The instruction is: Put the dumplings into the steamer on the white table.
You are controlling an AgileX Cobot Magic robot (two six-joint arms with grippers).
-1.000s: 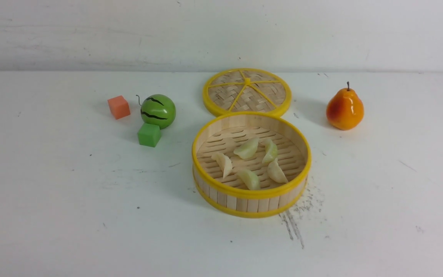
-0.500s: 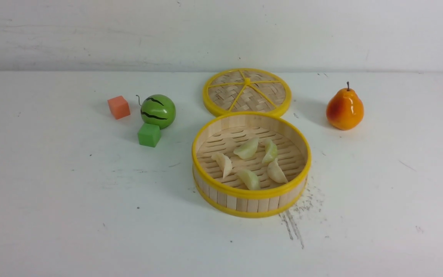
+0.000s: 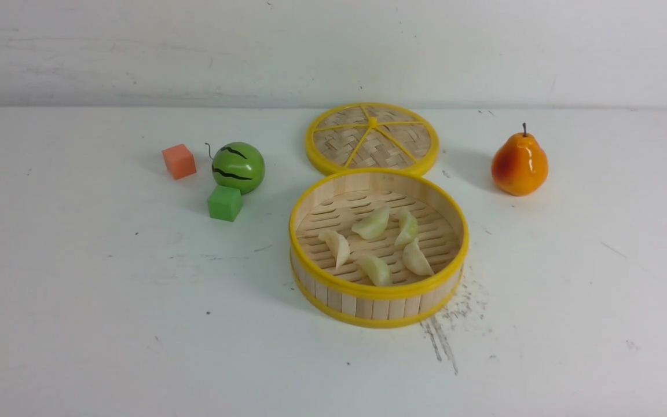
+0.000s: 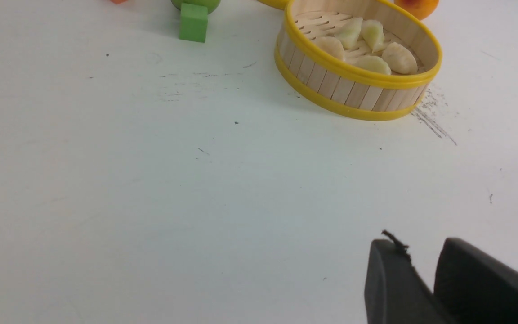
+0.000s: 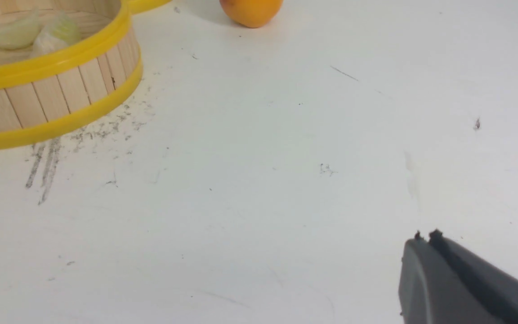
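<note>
White table (scuffed): steamer, lid, pear.

Off to your left stands a green watermelon ball with black stripes. An orange cube sits just beside it, farther left. A green cube rests right in front of the ball, touching or nearly so; you cannot tell which. At centre back lies a flat woven lid, yellow rim and spokes. Well apart on your right an orange-yellow pear stands upright, stem up.
</note>
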